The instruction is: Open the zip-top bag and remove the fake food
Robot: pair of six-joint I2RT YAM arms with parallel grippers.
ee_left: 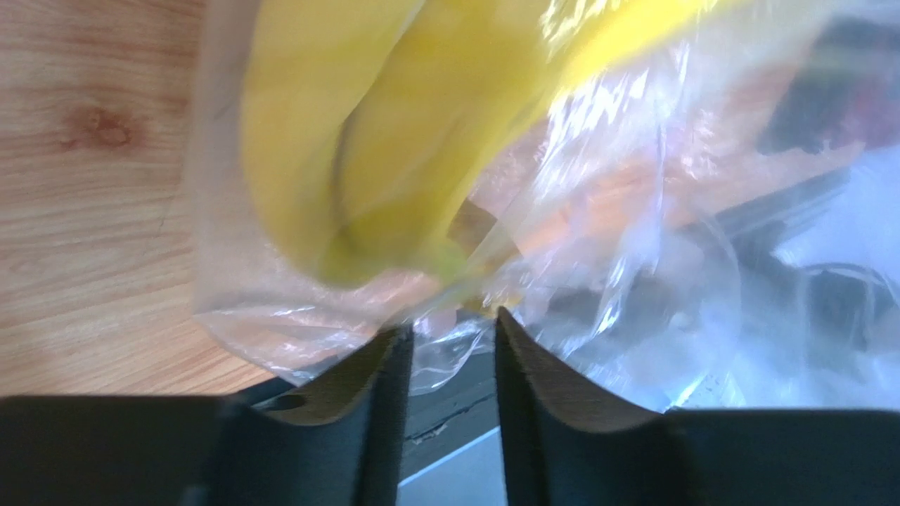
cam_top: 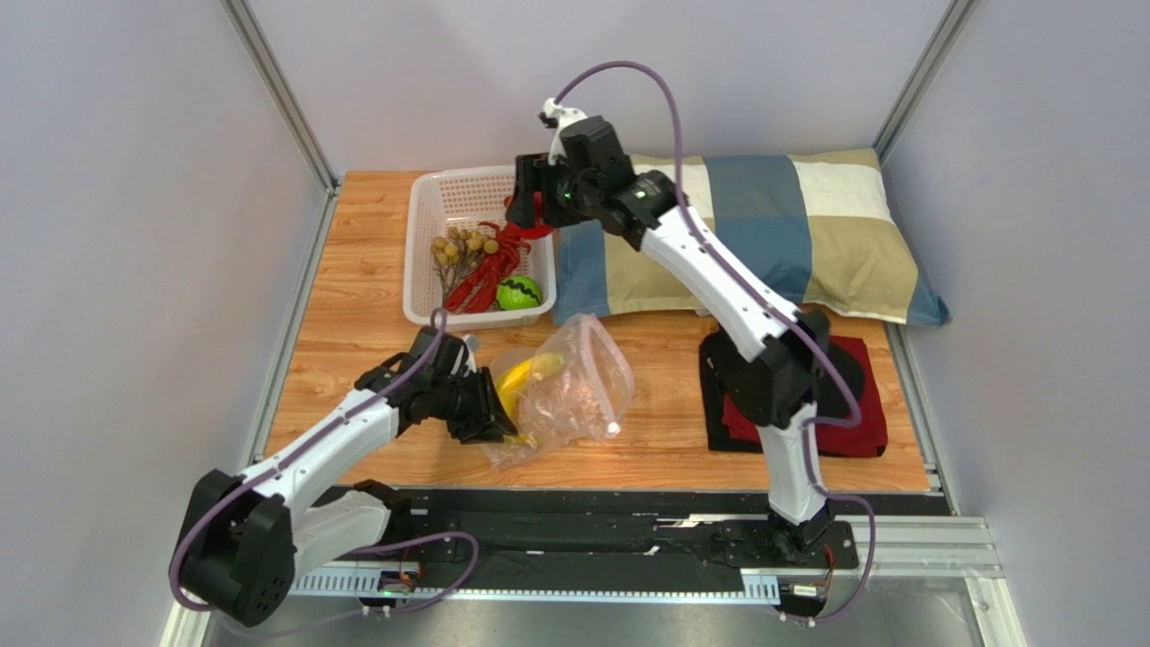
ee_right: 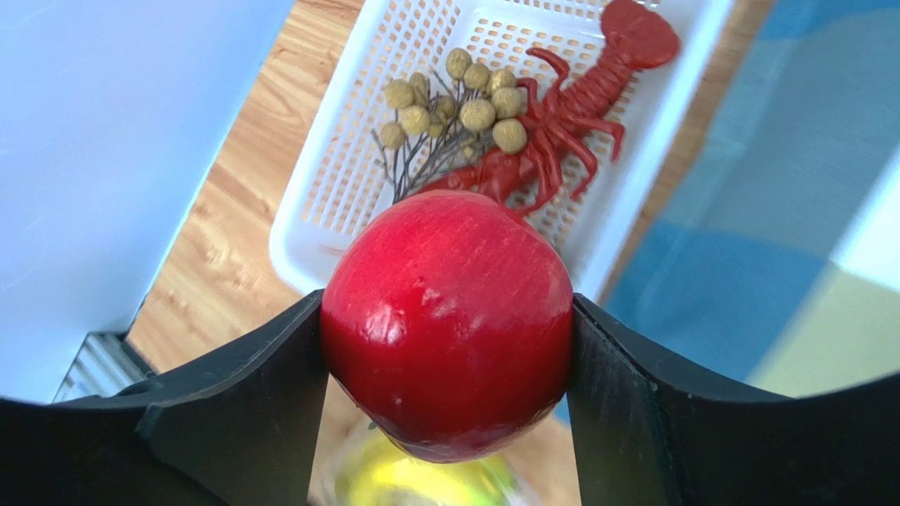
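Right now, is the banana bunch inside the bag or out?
Inside. The yellow banana bunch shows through the clear plastic of the zip-top bag in the top and left wrist views.

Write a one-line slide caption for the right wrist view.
Red round fruit clamped in the right gripper, with the white basket holding a red lobster and brownish cluster behind.
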